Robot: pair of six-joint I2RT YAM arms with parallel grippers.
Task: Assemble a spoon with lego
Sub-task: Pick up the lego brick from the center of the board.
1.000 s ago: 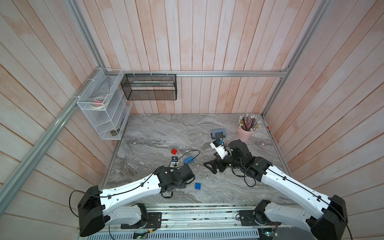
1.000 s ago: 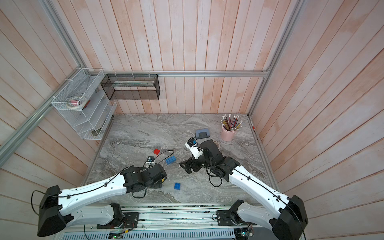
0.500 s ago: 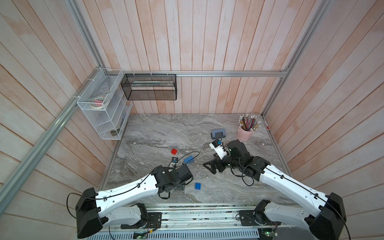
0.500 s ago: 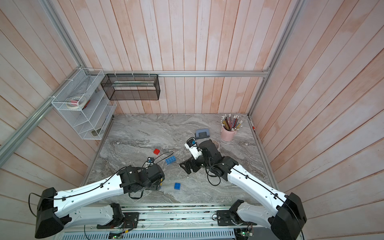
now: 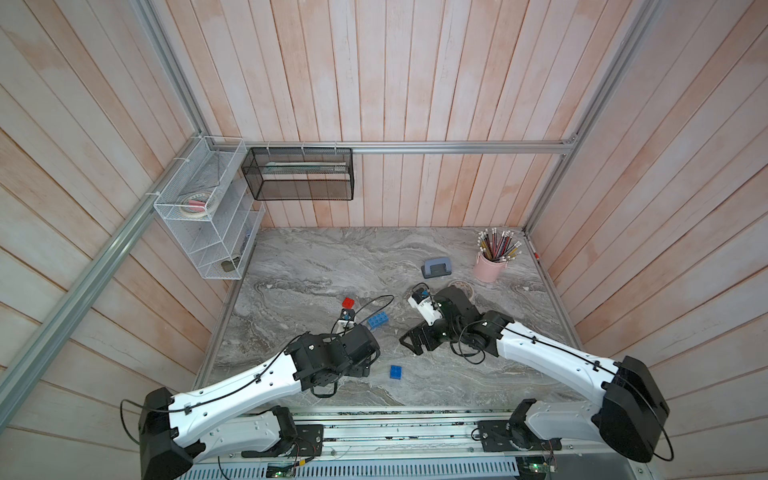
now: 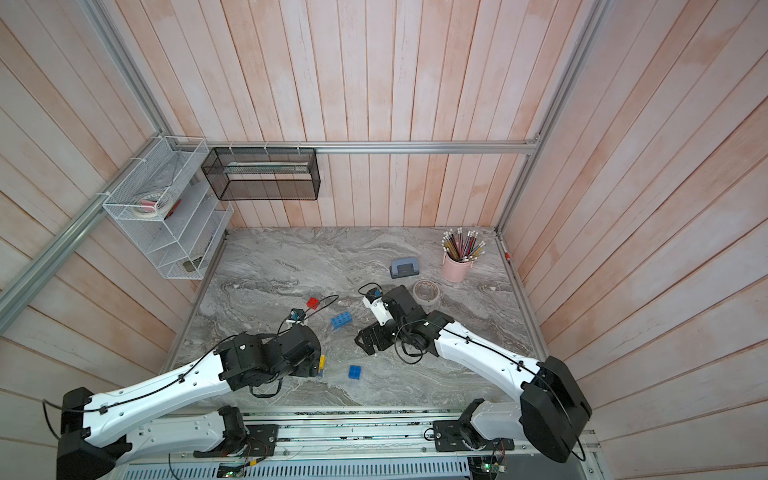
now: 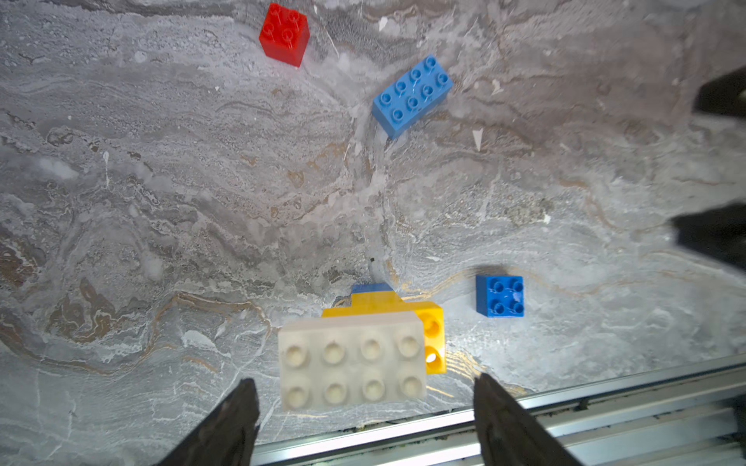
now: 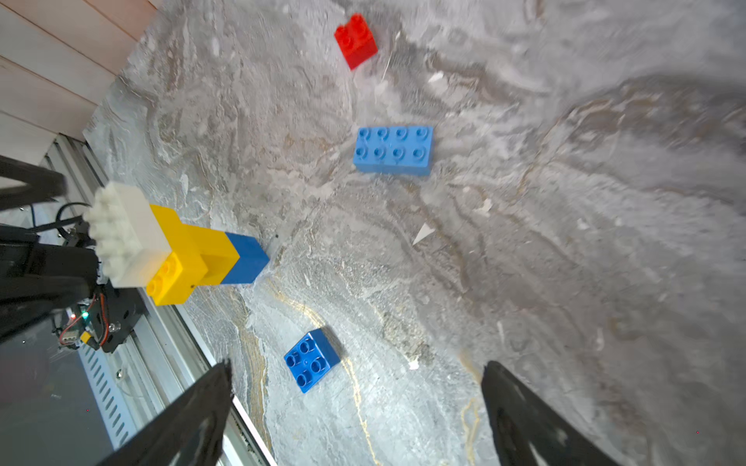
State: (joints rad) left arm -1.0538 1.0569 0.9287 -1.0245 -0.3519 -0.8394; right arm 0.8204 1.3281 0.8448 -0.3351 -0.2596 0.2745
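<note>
In both top views the marble desk [image 5: 316, 266] carries three loose bricks: a red square [image 5: 348, 302], a long blue brick [image 5: 378, 321] and a small blue square [image 5: 396, 372]. The spoon [image 6: 322, 362] shows only as a yellow sliver near the front rail, under the left arm's wrist. The right fingers [image 5: 409, 340] hang spread over bare desk, well apart from it. In the left wrist view the spoon [image 7: 432, 327] stands on end, its white brick [image 7: 351, 363] on top. The left fingers [image 7: 238, 419] straddle that brick with a gap on each side, so they are open and grip nothing. In the right wrist view the stack reads blue foot, two yellows, then white [image 8: 125, 238]. The right fingers [image 8: 520, 411] gape wide and empty, with the small blue square [image 8: 311, 360] lying on the desk between them, lower down. I'd say the job now is fetching the next brick while the stack is steadied. That narrow foot looks tippy, so the left fingers should close squarely on the white brick's flat ends. The right should turn to match its brick's sides, come straight down and pinch it low.
</note>
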